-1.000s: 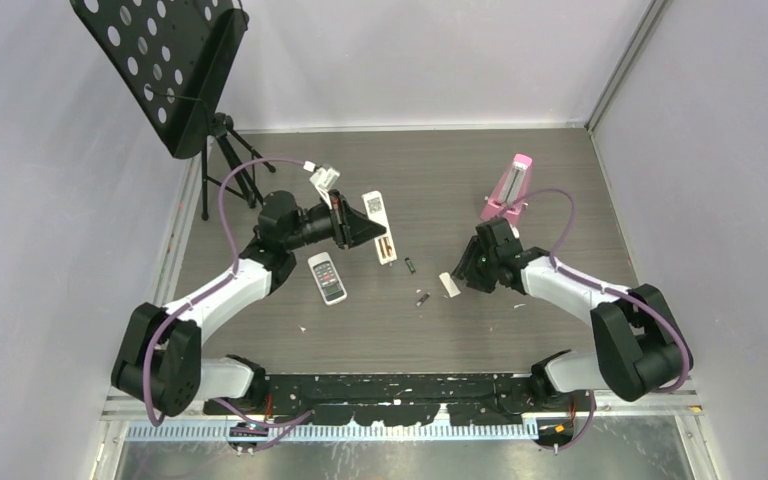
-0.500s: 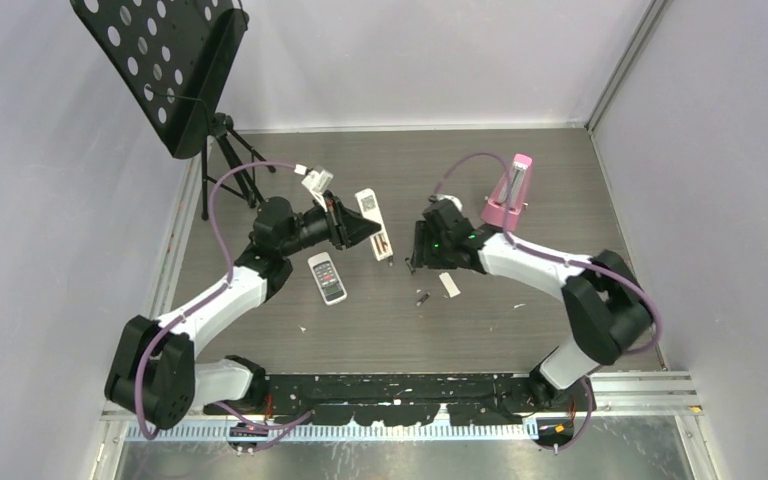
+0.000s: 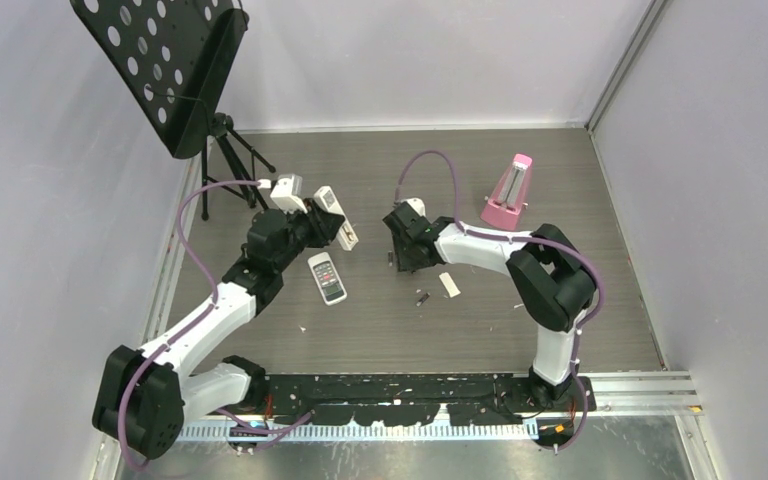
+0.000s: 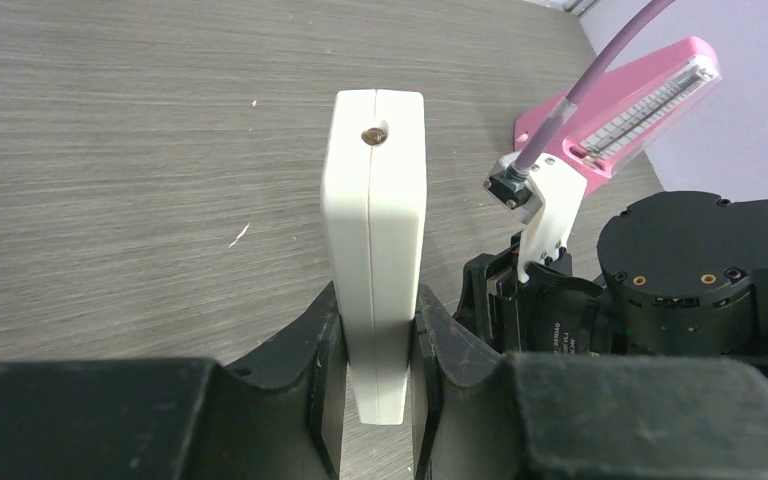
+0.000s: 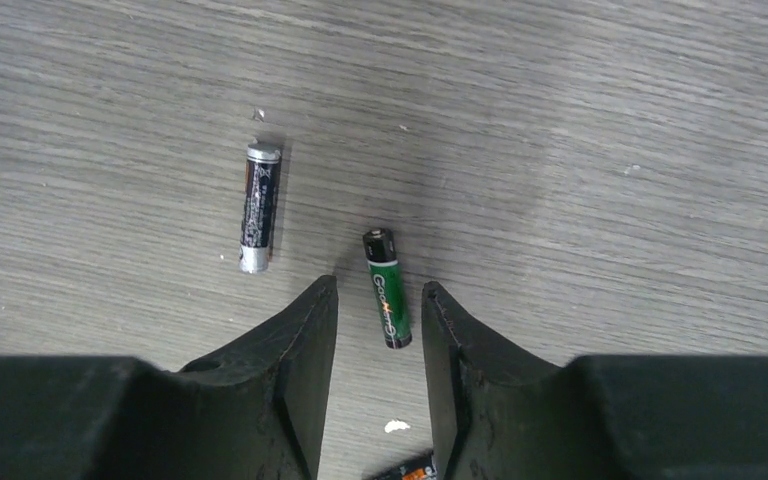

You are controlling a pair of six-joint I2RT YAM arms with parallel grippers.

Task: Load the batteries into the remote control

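The short remote control, dark button panel up, lies on the table just below my left gripper. My left gripper is shut on the longer slim white remote and holds it on edge above the table. My right gripper is open and low over the table. A green battery lies between its fingertips. A black and silver battery lies to the left of it. Another battery shows partly at the bottom edge. One battery lies apart.
A small white cover piece lies right of the batteries. A pink metronome stands at the back right. A black music stand is at the back left. My right arm's wrist is close to the held remote.
My left gripper has carried the slim white remote a little to the left. My right arm has swung left and now sits over the batteries.
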